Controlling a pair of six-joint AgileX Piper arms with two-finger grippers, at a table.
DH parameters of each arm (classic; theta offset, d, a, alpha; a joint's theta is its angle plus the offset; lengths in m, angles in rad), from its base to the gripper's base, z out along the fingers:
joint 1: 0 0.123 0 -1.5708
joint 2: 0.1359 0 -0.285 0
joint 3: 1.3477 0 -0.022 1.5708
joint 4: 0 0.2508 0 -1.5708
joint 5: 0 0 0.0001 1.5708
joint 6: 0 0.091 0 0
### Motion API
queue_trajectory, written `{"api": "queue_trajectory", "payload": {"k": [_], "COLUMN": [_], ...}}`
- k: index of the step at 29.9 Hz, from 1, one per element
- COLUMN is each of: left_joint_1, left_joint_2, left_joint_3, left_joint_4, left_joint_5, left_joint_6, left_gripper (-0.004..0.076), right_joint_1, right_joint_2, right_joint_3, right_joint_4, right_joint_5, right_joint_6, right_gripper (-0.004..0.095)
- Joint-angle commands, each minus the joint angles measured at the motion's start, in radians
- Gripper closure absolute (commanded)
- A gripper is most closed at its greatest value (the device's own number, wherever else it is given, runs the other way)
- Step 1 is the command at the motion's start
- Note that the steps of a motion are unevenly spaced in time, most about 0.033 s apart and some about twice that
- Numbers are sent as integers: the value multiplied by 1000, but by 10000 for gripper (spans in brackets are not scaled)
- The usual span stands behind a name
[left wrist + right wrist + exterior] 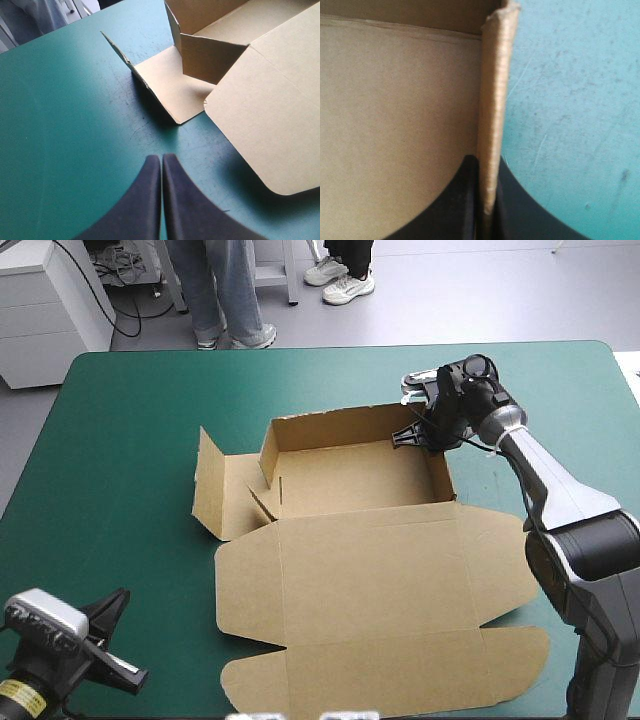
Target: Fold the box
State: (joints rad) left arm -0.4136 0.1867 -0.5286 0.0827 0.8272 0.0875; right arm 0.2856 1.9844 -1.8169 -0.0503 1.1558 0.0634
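The brown box [370, 570] lies mid-table [130, 420], long axis running 12 to 6 o'clock: tray at 12, lid flat toward 6, a side flap tilted up at 9. The right gripper [415, 433] has its fingers pinched on the tray's 3 o'clock wall. The left gripper [161, 159] sits at 7 o'clock, fingers pressed together and empty.

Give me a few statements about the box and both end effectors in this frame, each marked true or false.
1. The right end effector is shut on the right wall of the box. True.
2. The left end effector holds the lid. False: it is shut over bare teal-green cover, apart from the box.
3. The lid lies flat. True.
4. The left side panel is folded up into the tray. False: it lies spread out on the cover, with only its outer end raised.
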Motion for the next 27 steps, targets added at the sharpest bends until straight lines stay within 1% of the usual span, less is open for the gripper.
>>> {"api": "queue_trajectory", "payload": {"k": [1, 2, 5, 7, 9, 10, 11, 15, 20, 27], "left_joint_1": [2, 2, 2, 2, 2, 2, 2, 2, 2, 2], "left_joint_2": [-71, -85, -90, -90, -90, -90, -90, -90, -90, -90], "left_joint_3": [15, 24, 25, 25, 25, 25, 25, 25, 25, 25], "left_joint_4": [1, 1, 1, 1, -1, -1, -1, 2, 2, 2], "left_joint_5": [-47, -35, 5, 12, 16, 16, 16, 36, 65, 68], "left_joint_6": [-41, -45, -45, -45, -45, -48, -51, -74, -74, -78], "left_gripper": [732, 732, 732, 732, 732, 732, 732, 732, 732, 732], "right_joint_1": [-2, -2, -2, -2, -2, -2, -2, -2, -2, -2], "right_joint_2": [-35, -35, -35, -37, -37, -37, -41, -84, -187, -293], "right_joint_3": [-10, -10, -12, -25, -57, -75, -97, -154, -156, -156], "right_joint_4": [-20, -20, -20, -20, -18, -16, -9, 18, 18, -6], "right_joint_5": [63, 63, 60, 68, 89, 96, 96, 96, 98, 98], "right_joint_6": [-30, -30, -30, -25, -22, -22, -22, -20, -20, -20], "right_gripper": [845, 812, 652, 543, 464, 444, 430, 428, 428, 428]}}
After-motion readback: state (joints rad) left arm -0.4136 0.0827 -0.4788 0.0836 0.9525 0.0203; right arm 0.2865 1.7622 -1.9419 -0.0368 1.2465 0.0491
